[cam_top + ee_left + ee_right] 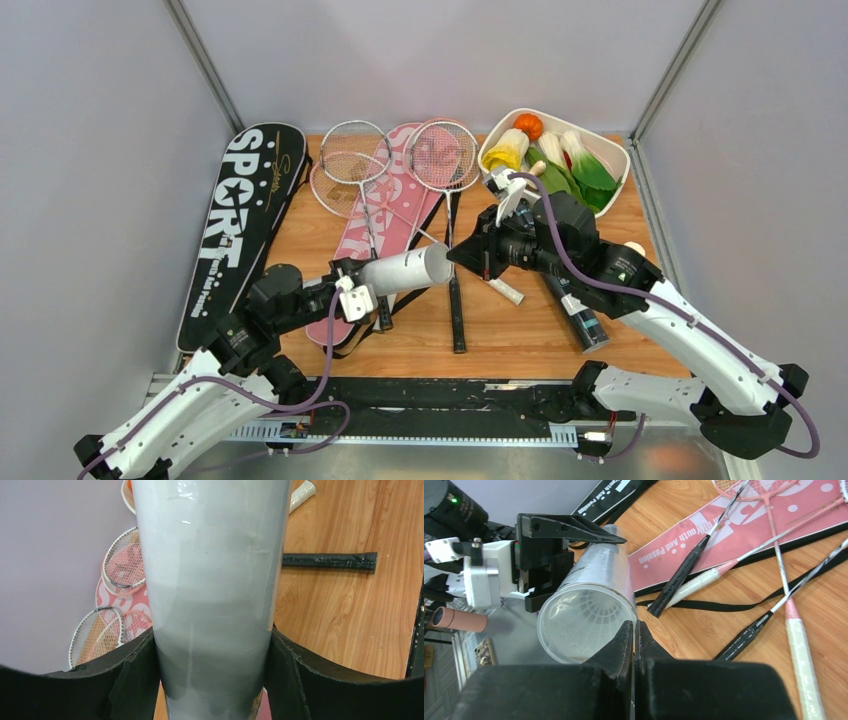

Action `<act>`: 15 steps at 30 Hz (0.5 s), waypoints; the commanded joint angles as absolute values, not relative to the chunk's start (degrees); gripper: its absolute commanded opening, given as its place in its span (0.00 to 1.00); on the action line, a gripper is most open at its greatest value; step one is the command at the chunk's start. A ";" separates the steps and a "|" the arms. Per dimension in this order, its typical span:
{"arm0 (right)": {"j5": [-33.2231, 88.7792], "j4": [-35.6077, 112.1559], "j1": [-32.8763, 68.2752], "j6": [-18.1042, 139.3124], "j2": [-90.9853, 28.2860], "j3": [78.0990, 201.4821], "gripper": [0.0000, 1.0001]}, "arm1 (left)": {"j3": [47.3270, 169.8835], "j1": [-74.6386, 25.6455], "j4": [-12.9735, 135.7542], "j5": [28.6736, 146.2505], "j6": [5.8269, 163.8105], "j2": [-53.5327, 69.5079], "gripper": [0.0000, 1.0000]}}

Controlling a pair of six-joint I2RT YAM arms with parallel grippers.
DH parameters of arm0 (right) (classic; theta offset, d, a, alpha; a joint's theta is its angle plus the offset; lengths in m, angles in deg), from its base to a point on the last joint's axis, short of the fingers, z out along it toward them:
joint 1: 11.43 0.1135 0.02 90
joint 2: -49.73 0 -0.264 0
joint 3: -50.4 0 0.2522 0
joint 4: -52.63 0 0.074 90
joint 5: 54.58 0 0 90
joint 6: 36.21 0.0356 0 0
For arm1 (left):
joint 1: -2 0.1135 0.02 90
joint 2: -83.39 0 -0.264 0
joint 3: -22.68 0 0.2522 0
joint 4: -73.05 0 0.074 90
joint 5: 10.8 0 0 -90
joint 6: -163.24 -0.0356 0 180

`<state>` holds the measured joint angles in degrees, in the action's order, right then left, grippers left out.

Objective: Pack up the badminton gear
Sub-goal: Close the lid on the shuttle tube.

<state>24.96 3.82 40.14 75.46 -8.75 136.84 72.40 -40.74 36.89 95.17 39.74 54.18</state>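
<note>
Left gripper [372, 283] clamps the light, crushable white tube [405, 270] mid-body; right gripper [458, 253], empty and pinched together, sits at the tube's mouth.

Even, bright, diffuse light fills all three views, with only soft, faint shadows on the desk [520, 340]. In the left wrist view the white tube [212, 595] is close and soft-focused with small glare patches near the top, and the left hand's fingers [125, 680] blur darkly along the bottom edge.
</note>
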 commanded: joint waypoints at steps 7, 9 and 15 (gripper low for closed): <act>29.61 1.43 40.37 73.91 -9.59 138.39 0.00 | 75.27 -40.71 39.65 96.11 38.41 54.35 0.35; 29.62 1.43 40.36 74.21 -9.80 138.51 0.00 | 75.48 -40.71 39.75 95.89 38.74 54.01 0.35; 28.83 1.64 40.58 74.61 -11.51 137.65 0.00 | 75.89 -40.71 40.35 96.39 38.36 52.74 0.35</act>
<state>28.48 1.70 40.17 74.89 -10.15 136.84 72.49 -40.72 35.82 94.95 39.50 52.85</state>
